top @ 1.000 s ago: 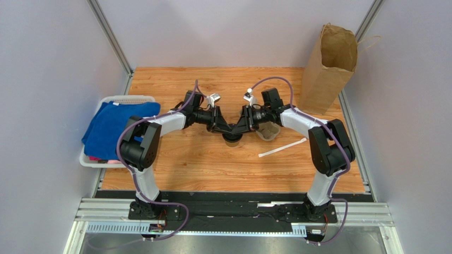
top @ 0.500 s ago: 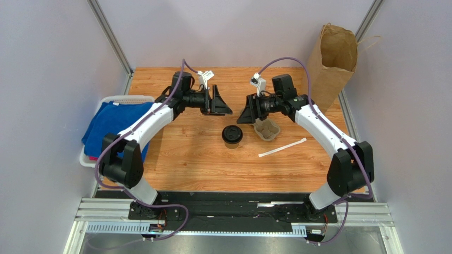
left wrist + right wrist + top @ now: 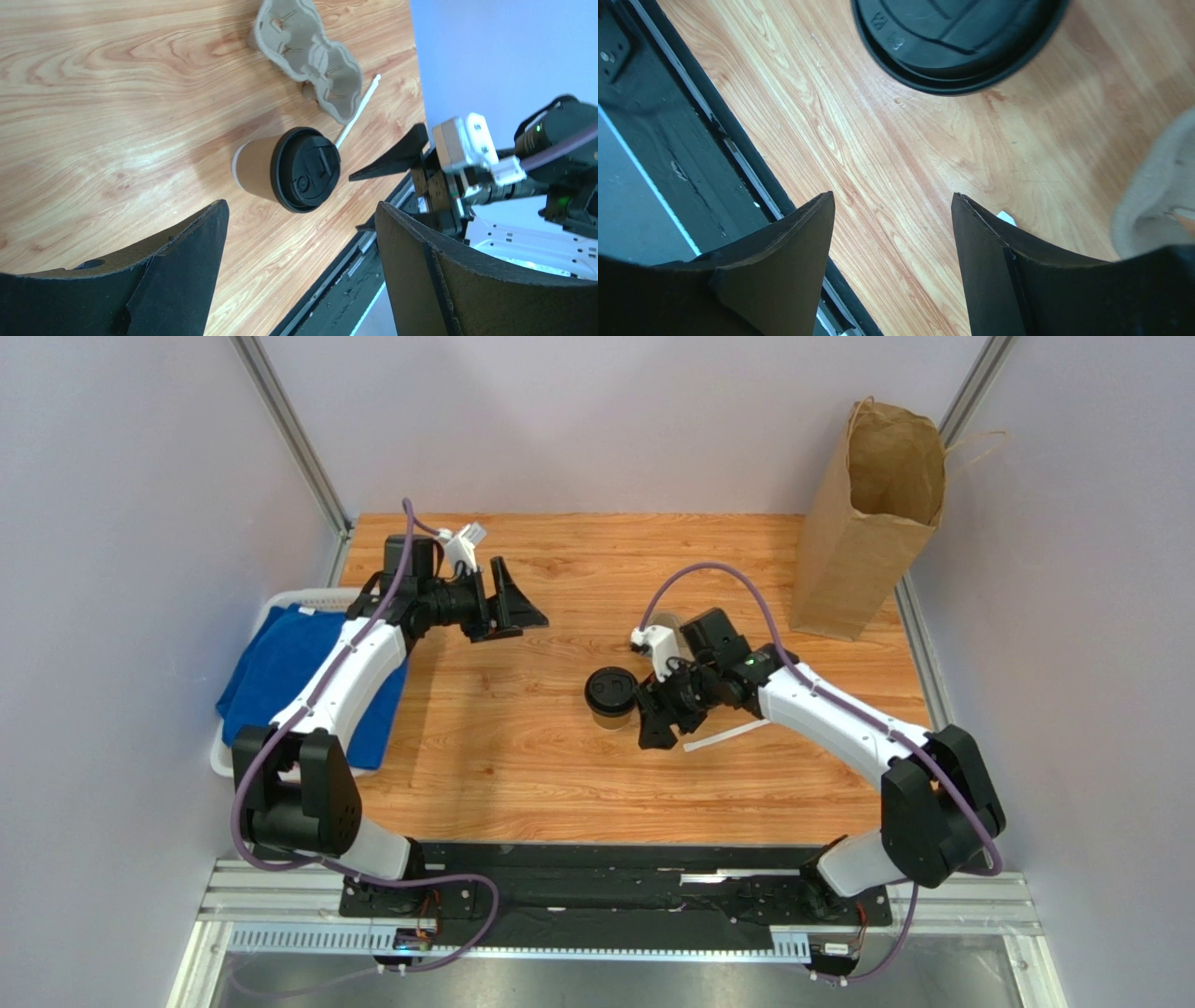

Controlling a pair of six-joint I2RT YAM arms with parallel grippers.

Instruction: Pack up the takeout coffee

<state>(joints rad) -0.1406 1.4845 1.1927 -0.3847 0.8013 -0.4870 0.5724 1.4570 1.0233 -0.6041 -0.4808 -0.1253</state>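
Coffee cup [image 3: 613, 695] standing upright on bench [image 3: 491, 749], lid on; right fingers [image 3: 784, 273] hanging wide, empty, just beside cup, likely lining up grab; left fingers [image 3: 181, 274] wide, empty, well apart, giving room

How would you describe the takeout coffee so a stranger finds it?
Start at the wooden table, whose far right corner holds a tall paper bag. Near the table's middle stands the takeout coffee, beside a pulp tray and a straw. It alone is a small brown cup with a round black lid.
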